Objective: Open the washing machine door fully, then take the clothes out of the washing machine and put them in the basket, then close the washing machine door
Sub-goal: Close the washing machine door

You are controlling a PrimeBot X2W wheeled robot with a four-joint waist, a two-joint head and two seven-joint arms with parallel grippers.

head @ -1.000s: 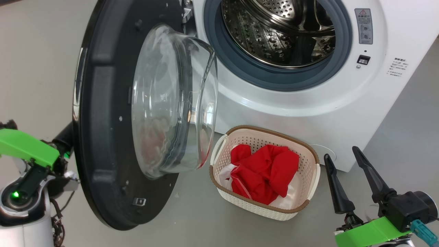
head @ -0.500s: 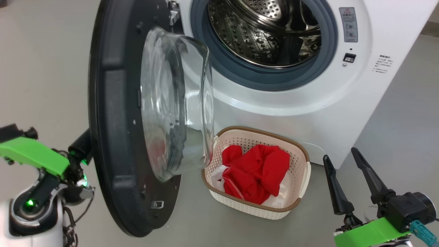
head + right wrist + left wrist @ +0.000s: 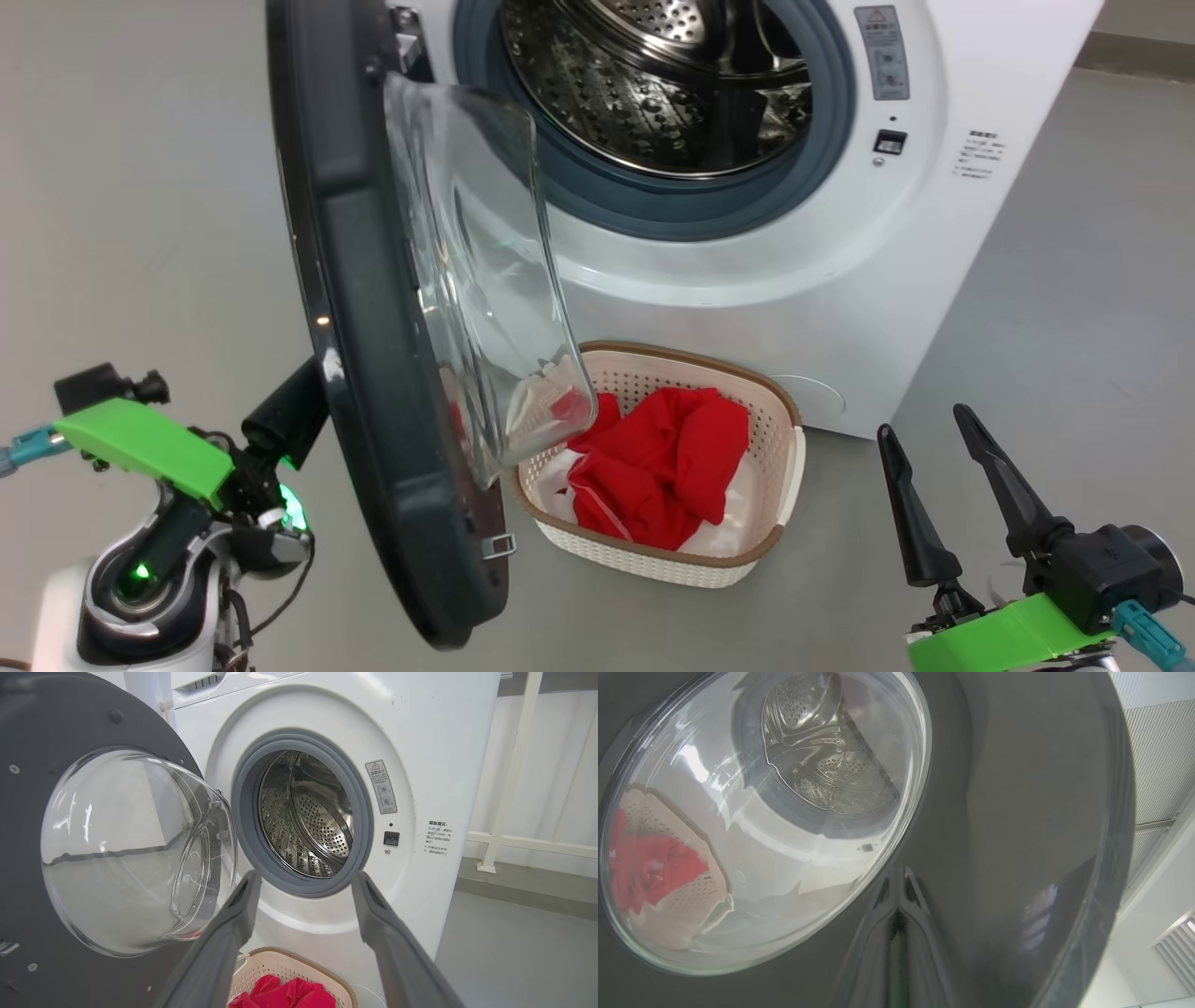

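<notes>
The left gripper (image 3: 896, 905) is pinched narrow with nothing between its fingers. Its tips sit against the glossy dark outer face of the washing machine door (image 3: 994, 812), just beside the lower rim of the glass bowl (image 3: 761, 812). In the head view that arm reaches in behind the door (image 3: 373, 280), which stands partly swung out on its hinge, nearly edge-on.

The right gripper (image 3: 924, 422) is spread wide and holds nothing. It hangs over bare floor, well apart from the basket (image 3: 775, 485), its fingers (image 3: 224, 942) pointing toward the washing machine (image 3: 327, 714).

The basket stands on the floor (image 3: 1027, 280) at the foot of the washing machine (image 3: 747, 271), below the drum opening. Its left end lies behind the door's glass bowl in the head view. The clothes (image 3: 663, 467) lie heaped inside it, red over white. The perforated steel drum (image 3: 644, 103) inside the grey rubber ring (image 3: 653, 210) looks bare of fabric.

The floor is smooth, plain grey. To the machine's right a white railing (image 3: 514, 765) runs along a pale wall, and the left wrist view catches a slatted ceiling (image 3: 1157, 765) past the door's rim.
</notes>
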